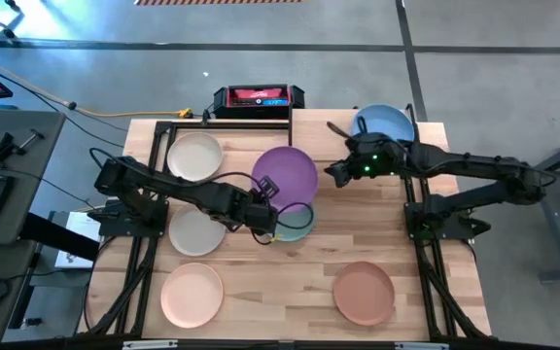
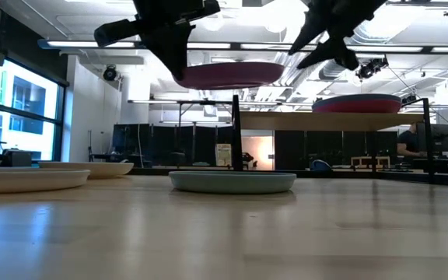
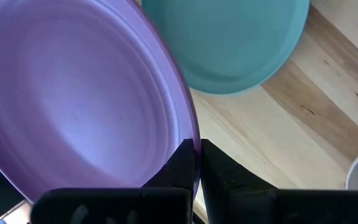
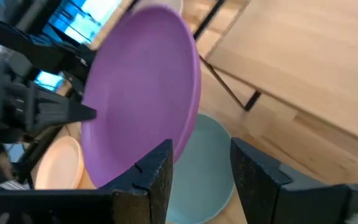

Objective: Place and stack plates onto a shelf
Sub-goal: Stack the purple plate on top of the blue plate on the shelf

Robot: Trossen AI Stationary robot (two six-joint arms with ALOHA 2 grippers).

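My left gripper (image 1: pixel 265 206) is shut on a purple plate (image 1: pixel 286 175), which hangs in the air over a teal plate (image 1: pixel 297 224) lying flat on the table. My right gripper (image 4: pixel 201 174) stands open just off the purple plate's right rim, fingers toward it and touching nothing. The shelf (image 2: pixel 302 121), a pale board on black posts, is at the far right. From above a blue plate (image 1: pixel 385 122) shows on it, and the low view shows a reddish plate's side (image 2: pixel 356 103) there. My left gripper pinches the purple plate's rim (image 3: pixel 193 142) between its two fingers, one finger (image 3: pixel 182 163) on the upper face and one (image 3: pixel 219 168) beneath. The fingers slant downward from the table's left side. The plate is lifted clear, close to level, above the teal plate.
Other plates lie flat on the table: cream (image 1: pixel 194 156) at the far left, grey-beige (image 1: pixel 194 233) below it, peach-pink (image 1: pixel 192 295) at the near left, and terracotta (image 1: pixel 364 292) at the near right. A black and red box (image 1: pixel 258 97) sits beyond the far edge.
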